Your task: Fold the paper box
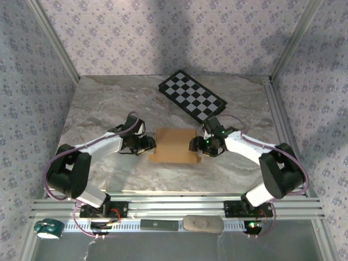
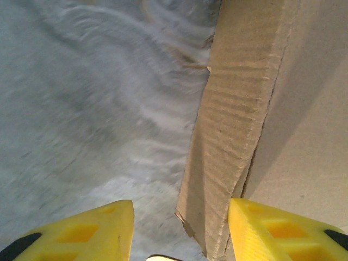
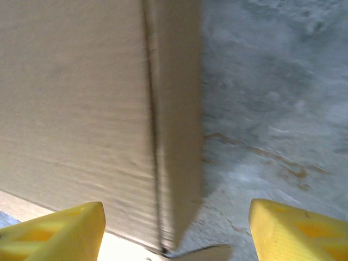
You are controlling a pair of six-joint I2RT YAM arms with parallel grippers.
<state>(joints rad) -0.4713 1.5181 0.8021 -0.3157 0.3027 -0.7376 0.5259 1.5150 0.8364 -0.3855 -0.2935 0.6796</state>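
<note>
Partly folded: the paper box (image 1: 174,144) has side walls standing between the spread, ungripping fingers of the left end effector (image 2: 180,217) and right end effector (image 3: 176,217); closing likely remains.

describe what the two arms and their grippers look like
Both the left arm and right arm have white links, bulky black joints and thin lavender cables looping alongside. Small green lights glow near the right gripper. The fingers are bright yellow wedge-shaped pads with recessed rectangular pockets.

paper box (image 1: 173,144): tan-brown | checkered board (image 1: 193,96): black-white | table (image 1: 109,103): grey marbled | walls (image 1: 136,32): lilac floral
</note>
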